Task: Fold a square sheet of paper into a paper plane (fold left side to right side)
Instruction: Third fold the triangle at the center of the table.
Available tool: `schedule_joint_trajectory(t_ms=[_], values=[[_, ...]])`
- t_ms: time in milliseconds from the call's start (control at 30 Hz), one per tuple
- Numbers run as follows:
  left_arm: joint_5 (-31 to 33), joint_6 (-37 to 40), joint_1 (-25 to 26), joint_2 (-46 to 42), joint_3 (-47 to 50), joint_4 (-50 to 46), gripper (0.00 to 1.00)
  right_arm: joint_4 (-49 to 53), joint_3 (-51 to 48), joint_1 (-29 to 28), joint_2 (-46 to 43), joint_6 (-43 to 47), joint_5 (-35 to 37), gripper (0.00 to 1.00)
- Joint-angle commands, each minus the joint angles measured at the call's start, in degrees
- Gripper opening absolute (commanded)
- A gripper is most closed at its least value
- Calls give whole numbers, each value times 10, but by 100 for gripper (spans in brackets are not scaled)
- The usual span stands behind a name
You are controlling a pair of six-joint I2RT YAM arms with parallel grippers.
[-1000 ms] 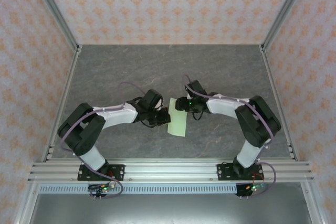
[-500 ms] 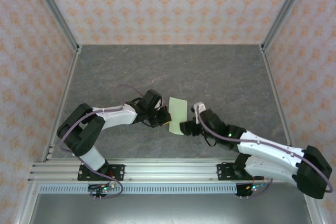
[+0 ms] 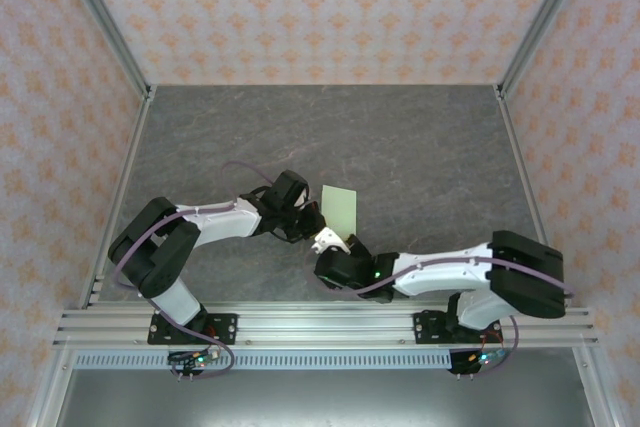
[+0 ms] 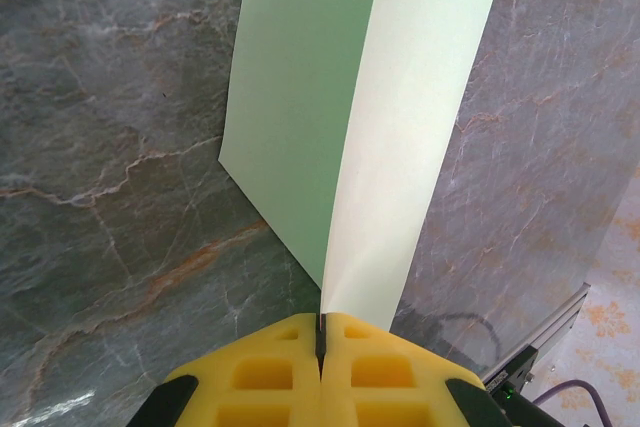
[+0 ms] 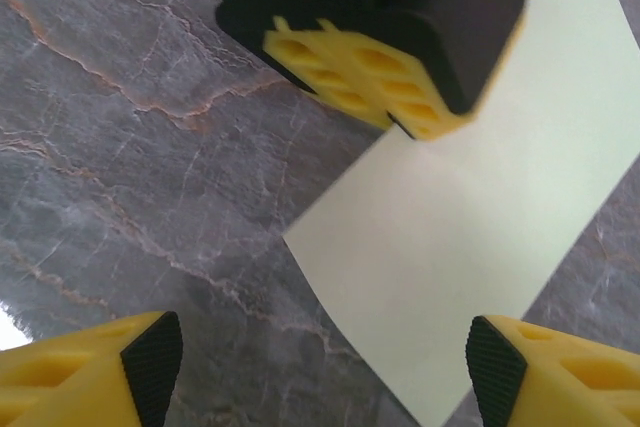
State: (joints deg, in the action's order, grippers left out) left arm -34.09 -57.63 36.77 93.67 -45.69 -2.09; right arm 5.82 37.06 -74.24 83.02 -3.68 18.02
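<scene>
Paper: we find the square sheet of paper (image 3: 340, 207) (image 4: 400, 127) (image 5: 480, 217) folded to a narrow strip, lying near the middle of the tabletop (image 3: 430, 137), well apart from every edge
Left claw: left gripper (image 3: 311, 225) (image 4: 322, 347) (image 5: 380, 82) pinched tight on the strip's near-left corner; we see the upper layer lifted into it
Right claw: right gripper (image 3: 328, 241) (image 5: 322, 352) spread wide, gripping nothing; we see the strip's near end between its fingers, just beside the left gripper

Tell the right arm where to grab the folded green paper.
Probably the near edge of the folded green paper, approached low from the near side: the left gripper pinches its left side, and the upper flap looks lifted off the table, leaving room for a finger of the open right gripper.
</scene>
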Motion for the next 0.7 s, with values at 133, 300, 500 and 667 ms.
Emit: schedule_joint_trajectory(t_ms=[133, 300, 500, 667], values=[[-6, -6, 5, -15, 0, -6, 0, -33, 32, -5, 63, 54, 44, 70], [-9, -4, 5, -15, 0, -9, 0, -50, 32, 2, 68, 59, 54, 46], [-8, 2, 5, -15, -1, -16, 1, -38, 45, 8, 64, 88, 46, 15], [-5, 11, 3, -14, -3, -22, 7, -23, 41, 15, 56, 95, 17, 0]])
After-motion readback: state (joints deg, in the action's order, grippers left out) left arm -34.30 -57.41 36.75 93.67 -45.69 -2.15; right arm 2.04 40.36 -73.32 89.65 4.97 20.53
